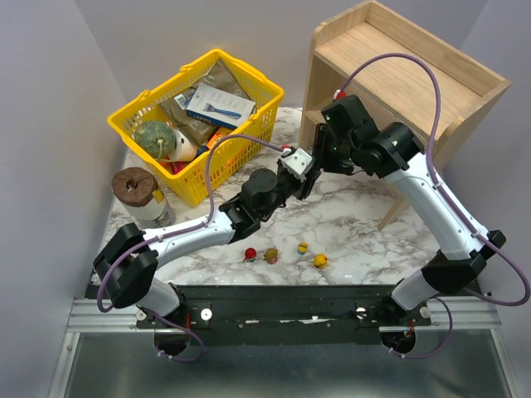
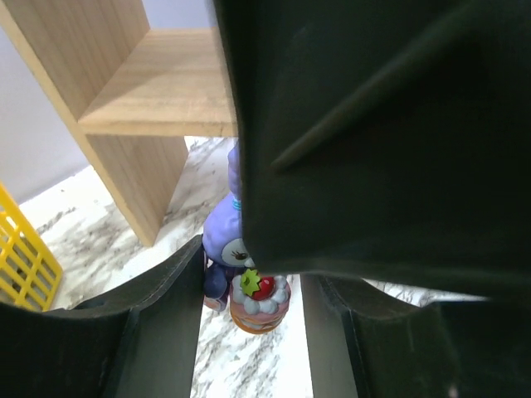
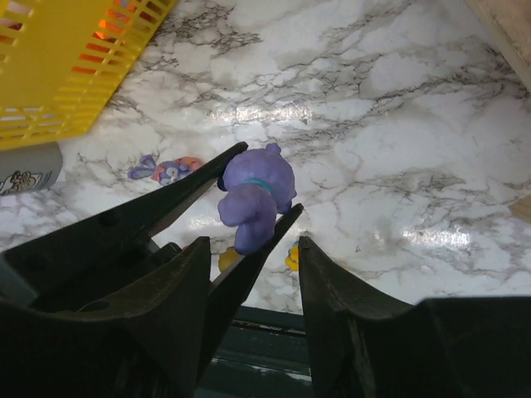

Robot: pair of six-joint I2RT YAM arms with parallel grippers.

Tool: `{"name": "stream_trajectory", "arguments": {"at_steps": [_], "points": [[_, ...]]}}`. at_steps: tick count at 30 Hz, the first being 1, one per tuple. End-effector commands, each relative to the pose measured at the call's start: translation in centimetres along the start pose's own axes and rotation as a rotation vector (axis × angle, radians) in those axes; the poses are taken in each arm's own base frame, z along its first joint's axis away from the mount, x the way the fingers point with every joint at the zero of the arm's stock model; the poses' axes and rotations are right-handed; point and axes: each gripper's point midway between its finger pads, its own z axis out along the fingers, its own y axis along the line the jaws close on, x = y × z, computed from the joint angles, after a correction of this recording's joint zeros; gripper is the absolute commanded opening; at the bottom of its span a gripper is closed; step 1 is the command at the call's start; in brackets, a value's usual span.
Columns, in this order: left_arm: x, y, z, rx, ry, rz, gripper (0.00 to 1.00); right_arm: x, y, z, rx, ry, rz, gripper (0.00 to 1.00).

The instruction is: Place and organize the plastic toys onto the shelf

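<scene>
well, the purple toy hung in the air over the marble table, near the wooden shelf, pinched tight by the left gripper. the right gripper sat right by it with its jaws apart, holding nothing. a little red toy lay on the table.

Here's the left arm: smooth white shell links between chunky black joint housings. The right arm matches it, white and black throughout. A thin purple cable loops off the left one, and a second purple cable arcs over the right, each ending in a small red-tipped plug. There's a white block at the left wrist. Both arms sit on a black base plate dotted with pale round screw heads, bolted to a silver rail. Up close, the left fingers and right fingers are matte black, wedge-shaped and tapering.
</scene>
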Motion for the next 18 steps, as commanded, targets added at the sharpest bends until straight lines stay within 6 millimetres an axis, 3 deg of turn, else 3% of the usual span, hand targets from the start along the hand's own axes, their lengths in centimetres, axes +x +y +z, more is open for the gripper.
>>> {"name": "stream_trajectory", "arguments": {"at_steps": [1, 9, 15, 18], "points": [[-2.8, 0.2, -0.9, 0.004, -0.057, -0.037, 0.0, -0.2, 2.0, -1.4, -0.152, -0.031, -0.042, 0.58], [-3.6, -0.7, -2.8, 0.078, -0.064, -0.05, 0.0, -1.0, 2.9, -2.3, -0.238, -0.086, -0.123, 0.6], [-4.3, -3.5, -4.6, 0.255, -0.05, -0.059, 0.0, -1.9, 3.4, -3.4, -0.319, -0.177, -0.259, 0.58], [-4.5, -4.2, -5.2, 0.303, -0.039, -0.069, 0.0, -2.1, 3.5, -4.4, -0.359, -0.221, -0.318, 0.52]]}}
